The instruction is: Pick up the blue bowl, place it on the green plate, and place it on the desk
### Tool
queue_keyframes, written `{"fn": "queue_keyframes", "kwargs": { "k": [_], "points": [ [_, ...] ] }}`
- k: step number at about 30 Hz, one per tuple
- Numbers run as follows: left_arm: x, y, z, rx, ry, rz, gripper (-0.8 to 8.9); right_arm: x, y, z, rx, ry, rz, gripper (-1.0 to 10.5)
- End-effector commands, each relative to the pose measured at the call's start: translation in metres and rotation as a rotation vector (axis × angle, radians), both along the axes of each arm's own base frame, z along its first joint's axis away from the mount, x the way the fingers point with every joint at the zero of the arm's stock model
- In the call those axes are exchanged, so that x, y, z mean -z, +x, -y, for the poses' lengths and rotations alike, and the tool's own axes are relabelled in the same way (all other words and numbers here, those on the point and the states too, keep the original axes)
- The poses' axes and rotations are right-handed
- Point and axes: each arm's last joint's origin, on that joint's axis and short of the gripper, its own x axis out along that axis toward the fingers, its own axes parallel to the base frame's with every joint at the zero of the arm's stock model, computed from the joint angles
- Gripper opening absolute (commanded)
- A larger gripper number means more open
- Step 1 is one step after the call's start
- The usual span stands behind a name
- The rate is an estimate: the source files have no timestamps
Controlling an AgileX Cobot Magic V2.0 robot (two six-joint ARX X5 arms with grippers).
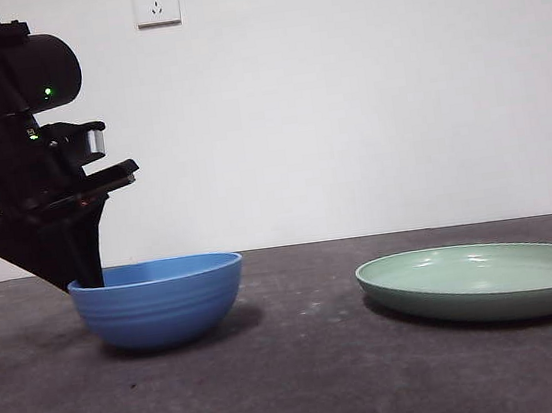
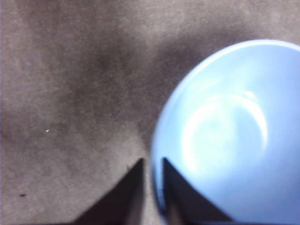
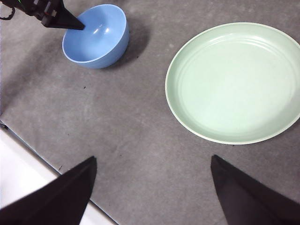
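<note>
The blue bowl point(image 1: 159, 301) stands on the desk point(image 1: 309, 394) at the left; it also shows in the left wrist view point(image 2: 225, 136) and the right wrist view point(image 3: 96, 35). My left gripper point(image 1: 86, 280) point(image 2: 153, 168) comes down at the bowl's left rim, one jaw inside and one outside, shut on the rim. The other arm's camera shows it too point(image 3: 77, 26). The green plate point(image 1: 482, 280) point(image 3: 236, 82) lies empty on the desk to the right, apart from the bowl. My right gripper point(image 3: 152, 187) is open and empty, high above the desk.
A white wall with a power socket point(image 1: 155, 2) stands behind the desk. The desk's edge and a white strip point(image 3: 18, 178) beyond it show in the right wrist view. Bare desk point(image 3: 122, 112) lies between bowl and plate.
</note>
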Motion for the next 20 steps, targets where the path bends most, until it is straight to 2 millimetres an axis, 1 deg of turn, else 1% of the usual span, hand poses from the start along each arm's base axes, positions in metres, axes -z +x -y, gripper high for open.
{"fn": "queue_keyframes", "kwargs": {
  "k": [1, 7, 11, 15, 20],
  "points": [
    [0.000, 0.006, 0.003, 0.000, 0.001, 0.007, 0.08, -0.005, 0.001, -0.001, -0.007, -0.001, 0.024, 3.9],
    [-0.003, 0.007, 0.004, -0.020, -0.015, 0.011, 0.09, -0.005, 0.001, -0.001, -0.007, -0.001, 0.025, 3.9],
    [-0.016, 0.007, 0.009, -0.019, -0.038, 0.038, 0.09, -0.005, 0.001, -0.001, -0.007, -0.001, 0.025, 3.9],
    [-0.041, 0.005, 0.021, -0.007, -0.076, 0.098, 0.09, -0.005, 0.001, -0.001, -0.007, -0.001, 0.024, 3.9],
    [-0.077, -0.002, 0.047, 0.065, -0.108, 0.151, 0.09, -0.005, 0.001, -0.001, -0.006, 0.000, 0.024, 3.9]
  ]
}}
